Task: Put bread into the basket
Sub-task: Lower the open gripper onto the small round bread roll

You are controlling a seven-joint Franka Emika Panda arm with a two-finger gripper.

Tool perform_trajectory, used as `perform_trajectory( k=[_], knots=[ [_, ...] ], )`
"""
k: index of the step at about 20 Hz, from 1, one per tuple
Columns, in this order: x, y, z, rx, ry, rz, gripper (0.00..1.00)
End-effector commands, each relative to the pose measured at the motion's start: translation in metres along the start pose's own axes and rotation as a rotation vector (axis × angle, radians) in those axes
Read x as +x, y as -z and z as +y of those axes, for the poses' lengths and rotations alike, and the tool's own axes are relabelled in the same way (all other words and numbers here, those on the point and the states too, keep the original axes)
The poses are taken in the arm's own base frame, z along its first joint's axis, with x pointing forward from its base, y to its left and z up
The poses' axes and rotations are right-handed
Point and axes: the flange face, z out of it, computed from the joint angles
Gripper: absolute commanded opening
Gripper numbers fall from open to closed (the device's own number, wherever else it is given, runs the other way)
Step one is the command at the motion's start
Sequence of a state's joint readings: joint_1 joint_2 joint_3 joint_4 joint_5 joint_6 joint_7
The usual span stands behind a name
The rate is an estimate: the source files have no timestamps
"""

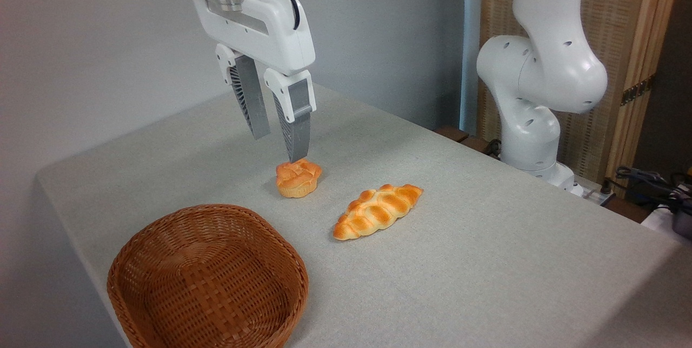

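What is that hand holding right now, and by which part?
Nothing. The hand is open, much higher than the round bun, which sits on the table.

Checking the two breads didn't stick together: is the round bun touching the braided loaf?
Apart. The camera view shows bare table cloth between the round bun and the braided loaf.

golden-orange bread (298, 178), reddish-brown checker-woven basket (208, 278)
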State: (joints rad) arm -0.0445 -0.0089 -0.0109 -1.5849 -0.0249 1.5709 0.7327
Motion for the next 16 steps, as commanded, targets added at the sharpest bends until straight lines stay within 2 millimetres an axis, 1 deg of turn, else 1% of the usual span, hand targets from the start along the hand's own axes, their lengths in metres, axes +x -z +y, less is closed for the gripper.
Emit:
perform_trajectory(
  k=[1, 8, 9, 10, 11, 13, 15, 16],
  knots=[
    [-0.003, 0.001, 0.0, -0.01, 0.009, -0.013, 1.0],
    [-0.003, 0.001, 0.0, -0.012, 0.013, -0.013, 1.0],
    [-0.002, -0.004, 0.002, -0.023, 0.013, -0.017, 1.0],
    [0.002, -0.012, 0.007, -0.041, 0.012, -0.02, 1.0],
    [0.001, -0.015, 0.011, -0.049, 0.016, -0.02, 1.0],
    [0.005, -0.023, 0.021, -0.06, -0.002, -0.029, 1.0],
    [0.016, -0.034, 0.035, -0.075, -0.033, -0.049, 1.0],
    [0.02, -0.044, 0.043, -0.087, -0.049, -0.065, 1.0]
  ],
)
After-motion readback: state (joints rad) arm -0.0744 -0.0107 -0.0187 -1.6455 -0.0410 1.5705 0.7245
